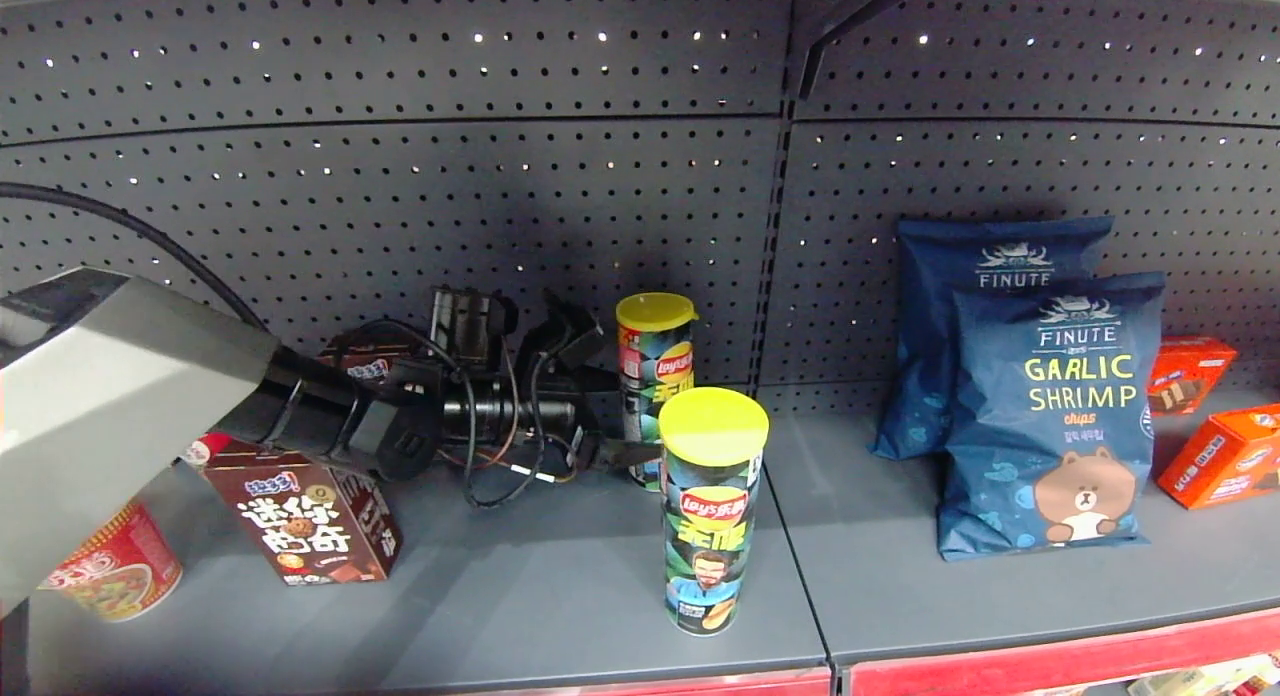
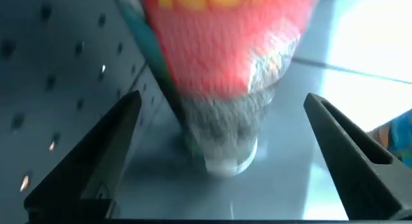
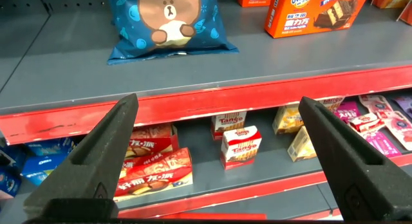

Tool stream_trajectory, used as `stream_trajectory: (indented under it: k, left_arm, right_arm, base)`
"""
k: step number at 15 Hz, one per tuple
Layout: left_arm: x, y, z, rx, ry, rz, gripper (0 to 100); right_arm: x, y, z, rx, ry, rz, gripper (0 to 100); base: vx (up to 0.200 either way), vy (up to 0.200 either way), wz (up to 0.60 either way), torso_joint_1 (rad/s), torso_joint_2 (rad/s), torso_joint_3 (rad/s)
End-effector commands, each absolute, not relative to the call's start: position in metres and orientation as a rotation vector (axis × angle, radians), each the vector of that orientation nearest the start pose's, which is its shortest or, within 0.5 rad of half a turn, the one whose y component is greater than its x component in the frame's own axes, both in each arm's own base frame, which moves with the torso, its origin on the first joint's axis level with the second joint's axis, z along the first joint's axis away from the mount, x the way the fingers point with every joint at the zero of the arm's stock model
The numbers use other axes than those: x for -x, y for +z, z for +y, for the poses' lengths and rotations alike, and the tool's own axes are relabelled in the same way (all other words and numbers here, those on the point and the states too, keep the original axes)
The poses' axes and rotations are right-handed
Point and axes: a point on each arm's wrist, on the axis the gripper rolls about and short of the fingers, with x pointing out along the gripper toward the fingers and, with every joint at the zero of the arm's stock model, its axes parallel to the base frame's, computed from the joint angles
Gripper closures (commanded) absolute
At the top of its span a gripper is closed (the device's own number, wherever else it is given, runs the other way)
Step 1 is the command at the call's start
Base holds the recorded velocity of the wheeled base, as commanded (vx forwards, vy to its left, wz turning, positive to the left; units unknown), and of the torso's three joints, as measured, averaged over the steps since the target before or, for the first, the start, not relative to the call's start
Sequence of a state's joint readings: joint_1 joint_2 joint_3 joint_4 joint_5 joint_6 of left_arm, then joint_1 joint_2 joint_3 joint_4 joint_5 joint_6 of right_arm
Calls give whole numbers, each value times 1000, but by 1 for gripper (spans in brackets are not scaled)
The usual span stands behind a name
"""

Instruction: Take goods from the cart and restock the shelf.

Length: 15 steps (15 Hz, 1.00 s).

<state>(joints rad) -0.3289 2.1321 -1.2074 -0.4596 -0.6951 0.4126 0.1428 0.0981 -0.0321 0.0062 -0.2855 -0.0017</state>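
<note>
Left gripper [image 2: 222, 100] spread wide, rear chip can [image 1: 655, 376] between its fingers, far back on the shelf [image 1: 560, 596] | front can [image 1: 712, 516] nearer the edge: two cans, yellow lids, red logos | two blue chip bags [image 1: 1050, 416] | right gripper [image 3: 219, 105] wide too

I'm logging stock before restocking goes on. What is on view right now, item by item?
chip cans: two, yellow lids, upper shelf middle; one in front, one behind it between the left gripper's fingers
chip bags: two, blue, upper shelf right, upright and overlapping
orange boxes: two, orange, right of the bags
brown boxes: two, brown, upper shelf left, one partly behind the arm
noodle cup: one, red, far left front
snack boxes: several, red, lower shelf
left gripper: one, black, open around the rear can
right gripper: one, black, open, facing the lower shelf
</note>
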Motion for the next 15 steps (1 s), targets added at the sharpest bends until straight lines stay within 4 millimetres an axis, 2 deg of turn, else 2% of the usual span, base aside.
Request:
stream_trajectory:
  k: [1, 6, 7, 15]
  left_arm:
    - [-373, 128, -137, -285, -1066, 239, 0]
    - [-370, 127, -127, -312, -959, 218, 0]
    - [-363, 131, -125, -315, -944, 222, 0]
    - [-361, 130, -132, -344, -839, 254, 0]
  right_arm:
    - [17, 86, -9, 19, -142, 72, 0]
    - [17, 86, -9, 20, -144, 72, 0]
    - [17, 86, -9, 20, -142, 72, 0]
    - [17, 86, -9, 16, -143, 72, 0]
  base:
    - [0, 0, 0, 0, 0, 0]
    - [0, 0, 0, 0, 0, 0]
    - [0, 0, 0, 0, 0, 0]
    - [0, 0, 0, 0, 0, 0]
